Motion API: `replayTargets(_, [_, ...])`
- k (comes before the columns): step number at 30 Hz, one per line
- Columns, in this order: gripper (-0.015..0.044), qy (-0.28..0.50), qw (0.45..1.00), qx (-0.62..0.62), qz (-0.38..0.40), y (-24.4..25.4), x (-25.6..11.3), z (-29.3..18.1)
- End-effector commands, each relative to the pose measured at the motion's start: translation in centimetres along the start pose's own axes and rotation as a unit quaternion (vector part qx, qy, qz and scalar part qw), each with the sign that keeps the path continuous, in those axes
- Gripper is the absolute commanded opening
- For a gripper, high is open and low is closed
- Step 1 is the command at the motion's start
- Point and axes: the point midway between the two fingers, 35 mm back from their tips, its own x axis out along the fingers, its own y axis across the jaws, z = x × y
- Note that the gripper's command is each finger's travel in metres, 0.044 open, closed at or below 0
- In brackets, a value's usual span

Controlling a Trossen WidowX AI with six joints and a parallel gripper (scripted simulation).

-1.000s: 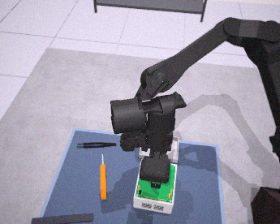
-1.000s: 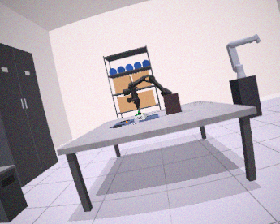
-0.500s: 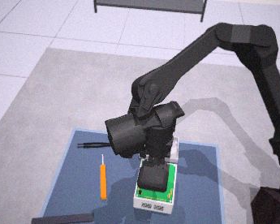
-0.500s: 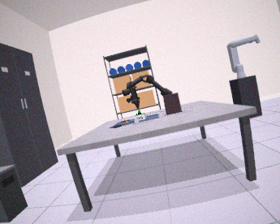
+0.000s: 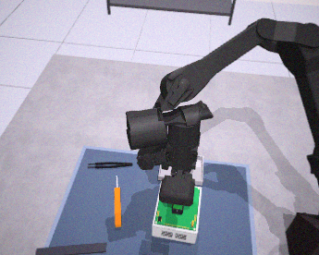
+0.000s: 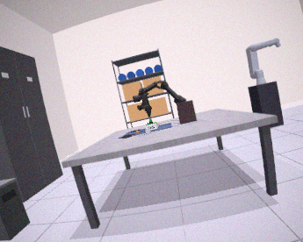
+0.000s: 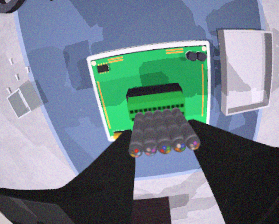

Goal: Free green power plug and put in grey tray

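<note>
Wrist view is showing us five grey cables, hidden from above; one part-open gripper (image 5: 177, 203) (image 6: 149, 117) (image 7: 160, 131) is gripping one green plug (image 7: 155, 102).

Orange screwdriver (image 5: 117, 207), and apparently black tweezers (image 5: 110, 164).

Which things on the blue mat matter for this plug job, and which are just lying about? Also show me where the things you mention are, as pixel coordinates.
Part of the job:
- green power plug (image 7: 156, 103), between the gripper's fingers
- circuit board (image 5: 189, 218) (image 7: 112, 82), in its white case
- grey tray (image 5: 200, 176) (image 7: 244, 70), beside the case

Just lying about:
- orange-handled tool (image 5: 117, 208)
- black tweezers (image 5: 116, 164)
- dark strip (image 5: 72, 248) at the mat's edge
</note>
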Motion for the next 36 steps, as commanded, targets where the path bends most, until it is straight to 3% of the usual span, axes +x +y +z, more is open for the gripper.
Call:
replayTargets(1, [0.0000, -0.017, 1.000, -0.003, 0.026, -0.4, -1.7, -0.1])
replayTargets(14, [0.0000, -0.017, 0.994, -0.001, -0.109, 1.9, -1.7, -0.1])
replayTargets(28, [0.0000, -0.017, 0.999, -0.003, 0.027, -0.4, -2.3, -0.1])
replayTargets(36, [0.0000, -0.017, 0.999, -0.002, -0.040, 0.8, -2.4, -0.1])
